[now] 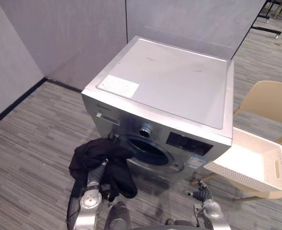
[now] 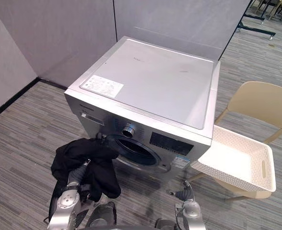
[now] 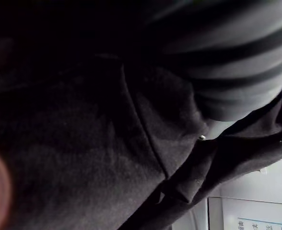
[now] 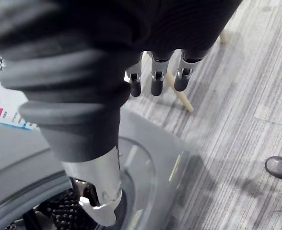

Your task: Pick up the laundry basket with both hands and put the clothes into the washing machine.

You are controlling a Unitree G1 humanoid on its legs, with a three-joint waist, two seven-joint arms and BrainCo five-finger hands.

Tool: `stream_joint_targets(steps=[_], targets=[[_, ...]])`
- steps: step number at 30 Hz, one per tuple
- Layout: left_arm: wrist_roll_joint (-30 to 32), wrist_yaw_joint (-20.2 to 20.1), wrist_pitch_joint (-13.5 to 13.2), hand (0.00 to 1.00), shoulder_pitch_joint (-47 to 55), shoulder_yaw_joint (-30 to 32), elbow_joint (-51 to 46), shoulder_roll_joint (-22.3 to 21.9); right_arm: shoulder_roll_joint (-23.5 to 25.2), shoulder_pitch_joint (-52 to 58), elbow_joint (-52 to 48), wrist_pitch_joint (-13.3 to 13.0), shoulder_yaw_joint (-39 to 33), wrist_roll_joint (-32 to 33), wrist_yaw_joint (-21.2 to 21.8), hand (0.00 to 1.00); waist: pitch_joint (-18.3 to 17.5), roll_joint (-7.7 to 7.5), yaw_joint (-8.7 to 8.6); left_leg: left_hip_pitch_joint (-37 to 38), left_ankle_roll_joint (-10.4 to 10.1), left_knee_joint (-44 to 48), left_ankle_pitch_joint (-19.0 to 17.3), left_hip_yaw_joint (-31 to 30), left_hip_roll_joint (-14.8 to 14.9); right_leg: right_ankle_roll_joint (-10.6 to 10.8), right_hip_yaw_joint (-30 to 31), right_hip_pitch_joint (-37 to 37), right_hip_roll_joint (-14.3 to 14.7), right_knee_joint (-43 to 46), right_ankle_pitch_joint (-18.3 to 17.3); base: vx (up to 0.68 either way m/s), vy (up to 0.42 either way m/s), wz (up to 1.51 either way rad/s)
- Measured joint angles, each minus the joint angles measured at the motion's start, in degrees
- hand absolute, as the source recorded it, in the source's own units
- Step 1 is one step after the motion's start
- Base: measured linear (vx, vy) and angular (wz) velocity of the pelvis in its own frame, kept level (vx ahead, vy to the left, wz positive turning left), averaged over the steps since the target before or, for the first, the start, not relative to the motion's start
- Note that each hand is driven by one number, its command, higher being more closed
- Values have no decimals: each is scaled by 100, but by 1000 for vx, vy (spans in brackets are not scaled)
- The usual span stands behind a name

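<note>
A bundle of black clothes (image 1: pixel 102 160) hangs draped over my left hand (image 3: pixel 237 57), just left of the round drum opening (image 1: pixel 148 149) of the silver washing machine (image 1: pixel 170 86). The cloth (image 3: pixel 83 143) covers that hand. The machine's opening faces me and looks dark inside. A white perforated laundry basket (image 1: pixel 275 170) rests on a beige chair (image 1: pixel 270 103) to the right of the machine, and I see no clothes in it. My right hand (image 1: pixel 202 192) hangs low in front of the machine's lower right corner, its fingers (image 4: pixel 153 79) relaxed and holding nothing.
Grey partition walls (image 1: pixel 74 33) stand close behind and to the left of the machine. Striped grey carpet (image 1: pixel 30 143) stretches around it. A chair leg (image 4: pixel 182 98) slants down past my right hand.
</note>
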Motion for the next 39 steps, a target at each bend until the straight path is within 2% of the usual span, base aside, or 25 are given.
stream_joint_targets(steps=[3, 5, 8, 9, 10, 12, 13, 15, 16, 18, 21, 25, 27, 28, 30, 35, 39], targets=[[54, -9, -2, 100, -2, -81, 30, 3, -20, -37, -4, -34, 2, 9, 0, 0, 15, 24, -22, 174, 71, -30, -50, 245, -74, 111, 229, -28, -122, 42, -27, 30, 93, -35], [53, -8, -19, 100, -24, -90, 141, 10, -48, -67, -3, -33, 0, 72, -7, 0, 74, 108, -35, 202, 61, -12, -70, 392, -61, 143, 386, -180, -120, 216, -49, -29, 34, -46], [18, 6, -25, 100, -116, -107, 117, 54, -106, -414, -25, -23, 11, 132, -135, 0, 350, 230, -155, -358, 67, 663, -281, 664, 196, 159, 697, -1180, -35, 1350, -356, -138, -14, -61], [-24, 21, -24, 100, -314, -105, 116, 94, -129, -587, -207, -11, 17, 187, -226, 0, 533, 239, -155, -801, 57, 1171, -482, 731, 355, 125, 788, -1802, 23, 1987, -534, -285, -78, -76], [-89, 117, -23, 100, -631, -109, 107, 155, -154, -714, -536, -12, 46, 236, -322, 0, 636, 219, -157, -1575, 63, 1909, -744, 739, 581, 103, 875, -2647, 91, 2791, -775, -280, -81, -78], [-144, 211, -23, 100, -896, -120, 101, 187, -158, -873, -726, -7, 119, 277, -440, 0, 750, 153, -158, -2046, 83, 2379, -914, 731, 714, 103, 945, -3217, 87, 3343, -945, -225, -78, -39], [-166, 281, -22, 100, -1164, -129, 101, 204, -157, -994, -894, -2, 121, 337, -486, 0, 908, 88, -197, -2442, 93, 2817, -1053, 706, 807, 96, 1010, -3680, 101, 3830, -1093, -181, -70, -25], [-259, 432, -22, 100, -1631, -197, 46, 198, -156, -1198, -1278, 7, 120, 360, -651, 0, 1151, 52, -206, -3254, 110, 3634, -1313, 630, 1036, 48, 1097, -4545, 180, 4619, -1273, -225, -52, -35], [-266, 477, -21, 100, -1715, -202, 2, 194, -150, -1235, -1393, 4, 121, 361, -701, 0, 1161, 48, -207, -3498, 122, 3815, -1355, 614, 1074, 70, 1104, -4803, 179, 4792, -1287, -241, -32, -34], [-291, 673, -22, 100, -2166, -181, -119, 186, -135, -1440, -1704, 7, 115, 393, -860, 0, 1282, 44, -210, -4444, 175, 4453, -1475, 490, 1187, 71, 1131, -5762, 190, 5426, -1333, -164, -23, -20], [-345, 843, -19, 100, -2678, -179, -200, 185, -85, -1608, -2080, 8, 101, 438, -989, 0, 1432, 17, -176, -5338, 220, 5127, -1542, 328, 1296, 82, 1196, -6651, 257, 6108, -1440, -124, -61, -11], [-347, 1029, 8, 100, -3197, -186, -326, 240, -9, -1596, -2288, -1, 55, 449, -1114, 0, 1453, 11, -190, -6248, 239, 5906, -1721, 114, 1336, 115, 1262, -7535, 271, 6921, -1644, -83, -51, -2], [-342, 1121, 51, 100, -3500, -231, -442, 395, 12, -1558, -2401, 0, -37, 451, -1130, 0, 1471, -19, -245, -6539, 243, 6181, -1783, 8, 1334, 131, 1270, -7792, 270, 7211, -1730, -59, -44, 5], [-326, 1185, 59, 100, -3730, -240, -583, 578, 16, -1556, -2509, -19, -53, 454, -1176, 0, 1537, -92, -293, -6634, 242, 6321, -1813, -17, 1333, 128, 1299, -7899, 268, 7371, -1770, -59, -47, 5], [-185, 1352, 126, 100, -4178, -349, -686, 823, 32, -1469, -2599, -66, -68, 518, -1220, 0, 1550, -103, -311, -6840, 236, 6502, -1839, -127, 1330, 126, 1268, -8043, 267, 7551, -1819, -61, -46, 6], [682, 1850, 261, 100, -5288, -743, -799, 1144, 97, -1364, -2686, -305, -154, 565, -1219, 0, 1590, -180, -327, -7024, 224, 6754, -1867, -300, 1289, 93, 1209, -8141, 233, 7850, -1920, -28, -51, 8], [1269, 2124, 601, 100, -5936, -1160, -794, 1264, 96, -1361, -2643, -495, -136, 611, -1205, 0, 1588, -199, -415, -7157, 218, 6752, -1837, -378, 1224, 89, 1124, -8185, 175, 7841, -1917, 7, -37, 7]])
